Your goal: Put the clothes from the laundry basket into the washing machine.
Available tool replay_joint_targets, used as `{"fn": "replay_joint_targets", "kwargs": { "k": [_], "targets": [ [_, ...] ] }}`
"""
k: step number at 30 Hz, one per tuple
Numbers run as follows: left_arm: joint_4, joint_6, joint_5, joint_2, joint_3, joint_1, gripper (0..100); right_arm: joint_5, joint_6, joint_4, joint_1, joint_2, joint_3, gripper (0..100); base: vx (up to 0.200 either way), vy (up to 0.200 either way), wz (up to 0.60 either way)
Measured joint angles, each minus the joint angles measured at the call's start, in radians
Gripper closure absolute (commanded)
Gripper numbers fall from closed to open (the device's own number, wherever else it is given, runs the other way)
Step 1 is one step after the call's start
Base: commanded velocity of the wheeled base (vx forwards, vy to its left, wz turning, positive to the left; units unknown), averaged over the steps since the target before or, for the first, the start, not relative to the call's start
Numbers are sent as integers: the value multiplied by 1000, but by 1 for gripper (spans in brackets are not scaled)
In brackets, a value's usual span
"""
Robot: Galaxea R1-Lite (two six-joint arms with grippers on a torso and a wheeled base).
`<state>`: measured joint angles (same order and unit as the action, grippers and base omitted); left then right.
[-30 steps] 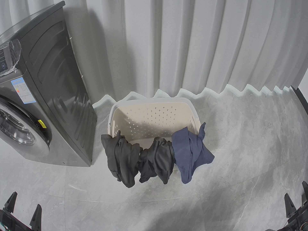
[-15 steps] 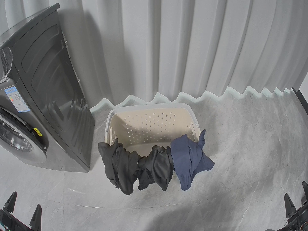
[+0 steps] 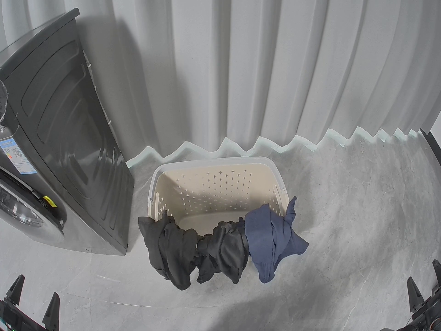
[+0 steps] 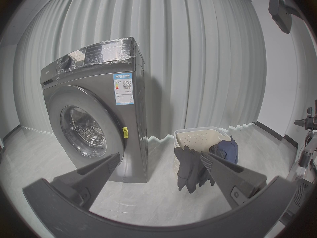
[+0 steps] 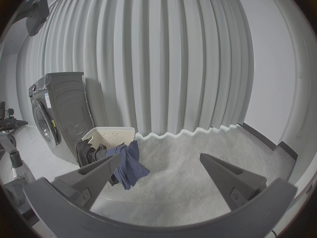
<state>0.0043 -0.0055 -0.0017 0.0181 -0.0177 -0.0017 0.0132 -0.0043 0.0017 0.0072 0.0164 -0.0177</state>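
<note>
A cream laundry basket [image 3: 211, 162] stands on the floor in the middle of the head view. Two dark grey garments [image 3: 172, 249] [image 3: 225, 251] and a blue one [image 3: 271, 237] hang over its near rim. The grey washing machine [image 3: 59, 139] stands to the left, its round door [image 4: 82, 131] closed. My left gripper [image 3: 36, 288] is open at the near left and holds nothing. At the near right my right gripper [image 3: 423, 272] is open too, well short of the basket. The left wrist view shows my left gripper [image 4: 159, 155] facing the machine, with the basket [image 4: 198, 138] beside it.
White pleated curtains [image 3: 257, 60] hang behind the basket and machine. The grey marble-look floor [image 3: 367, 208] lies bare to the right of the basket. A dark skirting edge [image 3: 432, 143] runs at the far right.
The whole head view has shifted: the basket sits lower in the picture and the machine farther left, so the camera has moved. Clothes are unchanged, but both grippers have moved at the same height.
</note>
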Motion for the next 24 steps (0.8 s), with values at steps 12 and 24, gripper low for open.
{"fn": "replay_joint_targets", "kwargs": {
  "k": [12,24],
  "targets": [
    [0,0,0,0,0,0,0,0,0,0,1,0,0,0,50,0,0],
    [0,-1,0,0,0,0,0,0,0,0,0,0,0,0,100,0,0]
  ]
}}
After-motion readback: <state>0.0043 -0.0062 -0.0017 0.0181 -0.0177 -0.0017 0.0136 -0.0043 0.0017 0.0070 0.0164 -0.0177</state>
